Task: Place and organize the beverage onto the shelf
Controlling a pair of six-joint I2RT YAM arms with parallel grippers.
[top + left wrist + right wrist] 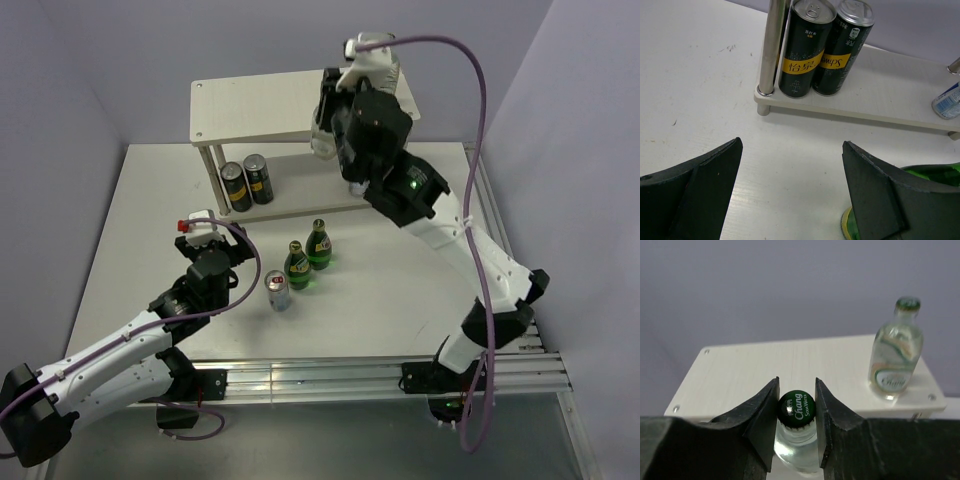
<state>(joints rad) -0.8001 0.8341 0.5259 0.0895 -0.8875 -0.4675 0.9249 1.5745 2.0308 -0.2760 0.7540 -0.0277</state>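
My right gripper [796,390] is shut on the green cap of a clear bottle [796,412] and holds it upright at the front edge of the shelf's top board [790,360]. In the top view this gripper [325,120] is at the top board's right front. A second clear bottle [895,355] stands on the top board at the right. Two dark slim cans [246,182] stand on the lower board [880,95] by the left front leg. Two green bottles [308,255] and a silver can [278,291] stand on the table. My left gripper [792,145] is open and empty, just left of them.
A metal shelf leg [772,45] stands just left of the cans [822,47]. A green bottle [935,175] shows behind my left gripper's right finger. A white-and-blue labelled thing [947,100] is cut off at the right edge. The table's metal rail [330,375] runs along the near edge.
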